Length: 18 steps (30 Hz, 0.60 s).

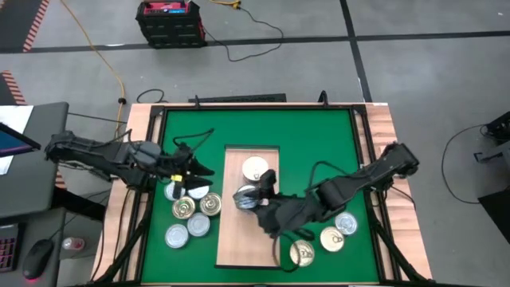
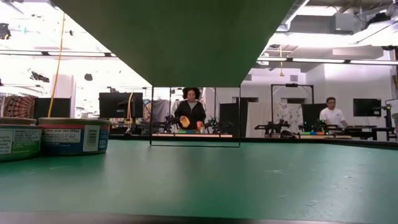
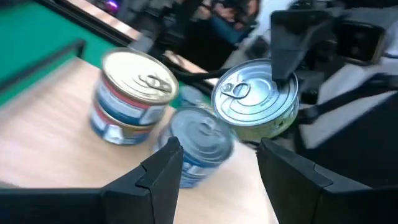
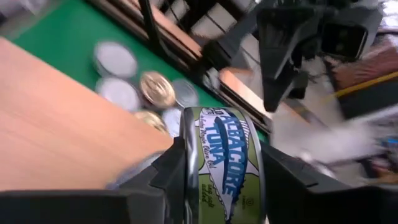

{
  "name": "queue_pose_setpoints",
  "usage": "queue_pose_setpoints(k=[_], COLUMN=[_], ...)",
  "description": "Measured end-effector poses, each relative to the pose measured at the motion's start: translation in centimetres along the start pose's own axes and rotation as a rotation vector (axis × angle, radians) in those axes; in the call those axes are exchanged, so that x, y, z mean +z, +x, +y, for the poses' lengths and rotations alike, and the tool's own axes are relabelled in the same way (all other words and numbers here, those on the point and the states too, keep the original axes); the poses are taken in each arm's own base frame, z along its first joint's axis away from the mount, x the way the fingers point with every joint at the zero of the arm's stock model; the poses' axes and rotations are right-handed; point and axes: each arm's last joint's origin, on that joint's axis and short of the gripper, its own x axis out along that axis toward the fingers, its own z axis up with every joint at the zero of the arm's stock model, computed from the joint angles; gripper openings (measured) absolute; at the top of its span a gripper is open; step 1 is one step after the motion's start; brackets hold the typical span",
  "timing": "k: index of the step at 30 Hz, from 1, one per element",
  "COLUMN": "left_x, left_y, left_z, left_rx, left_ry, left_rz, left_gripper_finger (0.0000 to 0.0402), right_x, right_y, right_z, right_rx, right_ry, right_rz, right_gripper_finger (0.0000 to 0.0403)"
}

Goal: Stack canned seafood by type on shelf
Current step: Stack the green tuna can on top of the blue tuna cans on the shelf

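Now right claw point(image 4: 217, 186) snug around green-labelled tuna tin point(image 4: 225, 165) (tipped on edge), left claw point(image 3: 214, 165) agape.

Bright overhead light — wrist views motion-blurred.

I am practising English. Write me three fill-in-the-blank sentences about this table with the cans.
1. The right gripper grips a can labelled "Albacore ____".
2. The wooden shelf lies on a ____ mat.
3. The left gripper hovers beside the shelf with its jaws ____.

Missing words: tuna; green; open.
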Motion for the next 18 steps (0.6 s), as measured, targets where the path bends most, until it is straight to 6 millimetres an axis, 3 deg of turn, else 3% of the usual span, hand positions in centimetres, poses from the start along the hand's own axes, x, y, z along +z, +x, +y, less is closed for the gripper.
queue_pose_setpoints(k=[5,10,18], left_x=[0.1,0.7,-0.2], left_y=[-0.1,-0.3,2.2], left_z=[-1.5,-3.2,-5.4], left_rx=[0.139,0.157,0.2], left_ry=[0.079,0.136,0.287], left_rz=[-0.044,-0.055,0.009], left_gripper_finger=[0.0199,0.0199,0.0199], right_x=[0.2,-0.1,-0.6], right_y=[1.1,1.7,2.1], right_z=[1.0,1.9,2.3], right_rx=[-0.027,-0.058,-0.072], right_ry=[-0.101,-0.2,-0.269], right_rz=[0.04,0.091,0.146], right_gripper_finger=[0.0174,0.0188,0.0176])
